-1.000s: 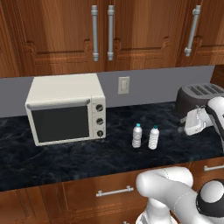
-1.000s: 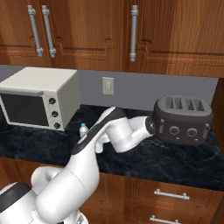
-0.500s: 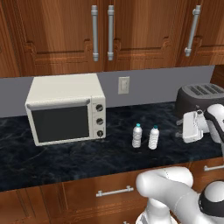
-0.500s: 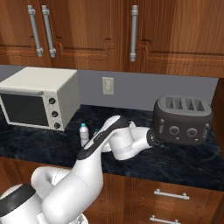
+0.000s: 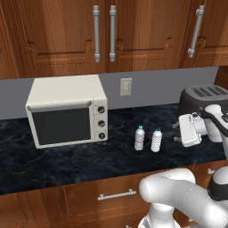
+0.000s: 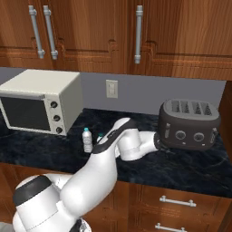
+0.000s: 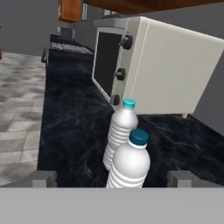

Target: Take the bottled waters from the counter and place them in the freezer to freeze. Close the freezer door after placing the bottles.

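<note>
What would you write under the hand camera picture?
Open gripper lined up on two upright water bottles, with the toaster oven behind.

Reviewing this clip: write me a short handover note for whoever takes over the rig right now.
End effector: open, holding nothing, level with the bottles and aimed at the nearer bottle.
Bottles: both upright, side by side on the counter, between the toaster oven and the toaster; the far bottle stands just behind the nearer one.
Done: nothing moved yet.
Left: grasp each bottle, carry both to the freezer, close its door.
</note>
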Tool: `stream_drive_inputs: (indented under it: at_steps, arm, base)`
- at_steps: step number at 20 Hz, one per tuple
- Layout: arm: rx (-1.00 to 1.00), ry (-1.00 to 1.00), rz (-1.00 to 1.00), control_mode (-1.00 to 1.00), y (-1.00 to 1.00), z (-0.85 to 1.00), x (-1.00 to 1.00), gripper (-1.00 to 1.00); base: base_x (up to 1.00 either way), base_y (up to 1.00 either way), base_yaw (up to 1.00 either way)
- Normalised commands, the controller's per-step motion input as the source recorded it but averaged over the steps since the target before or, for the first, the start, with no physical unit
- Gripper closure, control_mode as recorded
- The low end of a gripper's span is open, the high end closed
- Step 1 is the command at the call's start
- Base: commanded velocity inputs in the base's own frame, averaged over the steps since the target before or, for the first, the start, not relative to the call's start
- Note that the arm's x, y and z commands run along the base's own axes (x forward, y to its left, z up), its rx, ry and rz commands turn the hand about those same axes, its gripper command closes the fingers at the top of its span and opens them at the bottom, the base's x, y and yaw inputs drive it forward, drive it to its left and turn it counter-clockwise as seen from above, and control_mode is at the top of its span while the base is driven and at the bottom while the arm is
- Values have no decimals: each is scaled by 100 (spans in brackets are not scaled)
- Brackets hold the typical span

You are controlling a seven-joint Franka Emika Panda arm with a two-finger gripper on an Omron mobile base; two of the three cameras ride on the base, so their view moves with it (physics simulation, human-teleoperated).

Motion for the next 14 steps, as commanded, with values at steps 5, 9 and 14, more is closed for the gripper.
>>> stream_drive_inputs:
  at_steps: [5, 9, 14]
  arm:
    - [0, 0, 12, -100, 0, -20, 12, -100]
    - [0, 0, 10, -100, 0, -20, 9, -100]
    - [0, -1, 7, -100, 0, -29, 17, -100]
  base:
    - [0, 0, 0]
    - [0, 0, 0]
    - [0, 0, 0]
